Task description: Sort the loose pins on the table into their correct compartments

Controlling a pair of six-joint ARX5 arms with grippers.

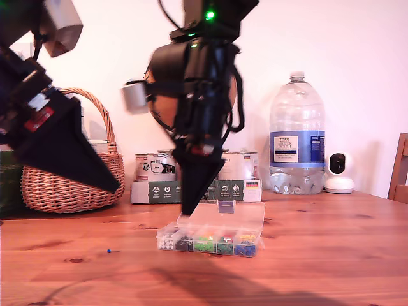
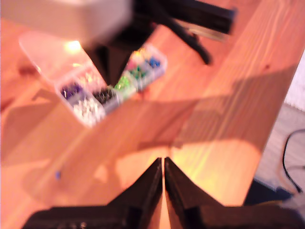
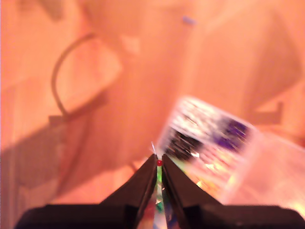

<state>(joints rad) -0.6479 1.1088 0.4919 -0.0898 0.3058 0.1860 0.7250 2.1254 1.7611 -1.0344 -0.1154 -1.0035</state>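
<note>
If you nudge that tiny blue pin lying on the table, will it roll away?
Probably a bit. The blue pin has a small round head, so a push would likely swing it in a curve rather than roll it straight. It looks very light, so it could skitter across the smooth table. Being so small, it may slip from my first gripper.
</note>
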